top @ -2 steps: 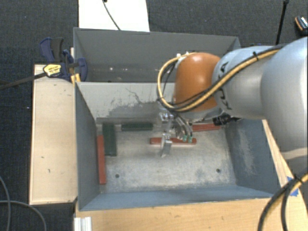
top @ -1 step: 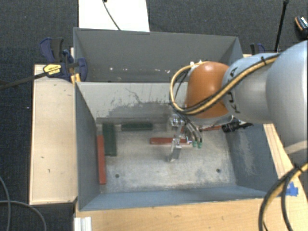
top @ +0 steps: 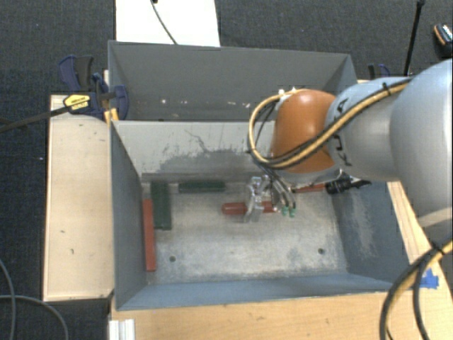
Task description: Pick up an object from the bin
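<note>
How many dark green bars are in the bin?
2. One green bar lies near the left wall beside a red bar; another green bar lies along the back wall. The arm may hide more.

- This is a robotics lab or test cell, not a home or a shop.
- A large grey industrial robot arm (top: 403,119) comes in from the right. Its wrist sits under an orange cover (top: 301,129), and yellow and black cables (top: 252,137) loop around it in the open.
- The arm hangs over a plain grey metal bin (top: 226,76), whose inner wall and floor are scuffed and scratched.
- The bin holds plain test pieces rather than household goods: a red bar (top: 149,236) and a dark green bar (top: 163,205) lie along its left wall.
- The floor around the bin is dark carpet (top: 42,20), and a loose black lead (top: 28,121) trails across it.
</note>
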`<move>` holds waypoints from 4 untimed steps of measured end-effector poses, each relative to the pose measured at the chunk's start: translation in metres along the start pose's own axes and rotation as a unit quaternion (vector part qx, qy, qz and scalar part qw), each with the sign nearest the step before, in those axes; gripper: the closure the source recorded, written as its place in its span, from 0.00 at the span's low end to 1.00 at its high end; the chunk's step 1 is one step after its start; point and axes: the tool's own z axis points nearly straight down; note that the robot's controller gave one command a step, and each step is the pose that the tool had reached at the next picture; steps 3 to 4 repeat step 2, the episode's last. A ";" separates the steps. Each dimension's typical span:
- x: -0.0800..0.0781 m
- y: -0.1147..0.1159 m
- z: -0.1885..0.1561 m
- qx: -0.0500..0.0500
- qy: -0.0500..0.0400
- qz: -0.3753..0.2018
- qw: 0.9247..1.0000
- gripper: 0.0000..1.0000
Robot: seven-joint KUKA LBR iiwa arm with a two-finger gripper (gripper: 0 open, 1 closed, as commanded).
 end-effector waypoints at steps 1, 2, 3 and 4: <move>0.012 -0.014 -0.117 0.000 -0.004 -0.006 1.000 1.00; 0.006 -0.020 -0.163 0.000 -0.003 0.003 1.000 1.00; 0.006 -0.020 -0.163 0.000 -0.003 0.003 1.000 1.00; 0.006 -0.020 -0.163 0.000 -0.003 0.003 1.000 1.00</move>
